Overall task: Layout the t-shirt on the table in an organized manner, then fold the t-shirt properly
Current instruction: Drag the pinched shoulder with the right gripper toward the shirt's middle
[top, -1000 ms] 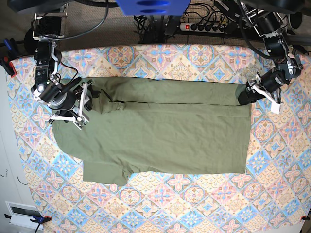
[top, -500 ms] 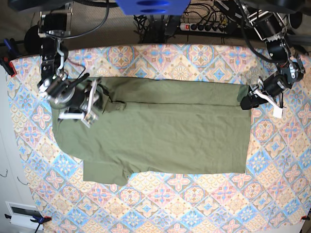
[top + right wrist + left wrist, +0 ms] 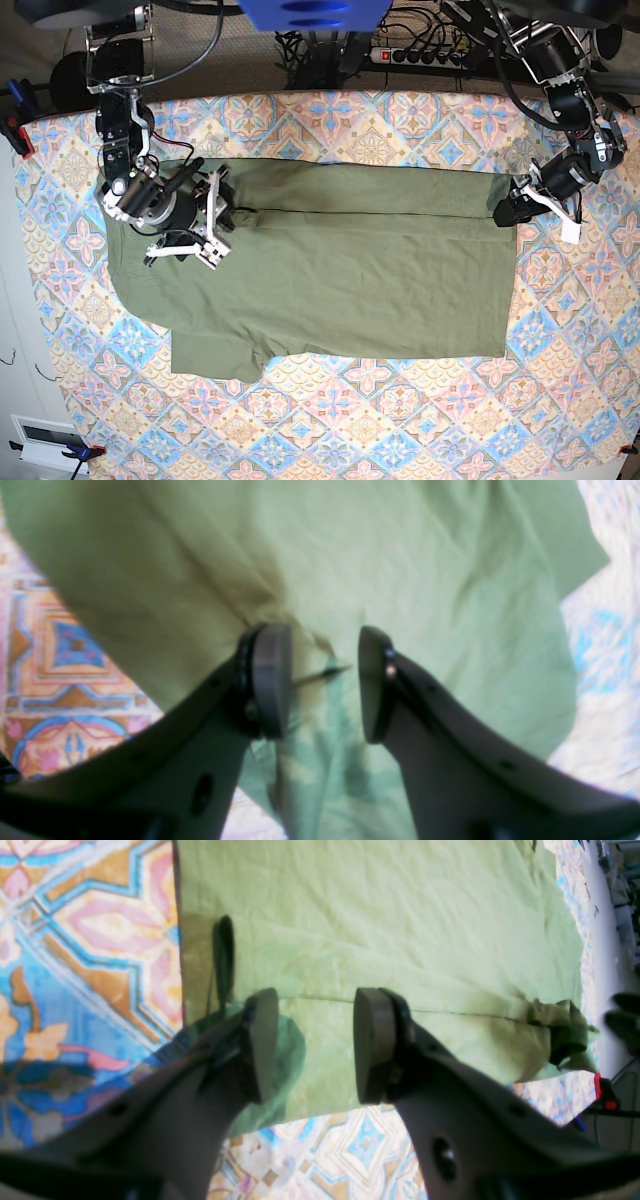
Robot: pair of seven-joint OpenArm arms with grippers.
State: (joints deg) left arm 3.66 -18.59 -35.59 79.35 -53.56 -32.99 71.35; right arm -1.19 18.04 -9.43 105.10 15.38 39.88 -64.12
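Observation:
The olive-green t-shirt lies spread lengthwise on the table, its far long edge folded over onto itself. My right gripper hovers over the bunched shoulder end on the left. In the right wrist view it stands open with only wrinkled t-shirt beneath. My left gripper sits at the t-shirt's far right corner. The left wrist view shows it open above the folded hem edge of the t-shirt, with nothing between its fingers.
A power strip and cables lie behind the table's far edge. Red clamps grip the left edge, and another clamp sits at the near left corner. Patterned cloth shows beside the hem.
My right arm has swung rightward from the shirt's left edge to over the shoulder fold, its jaws a touch wider. The left gripper stayed at the right corner.

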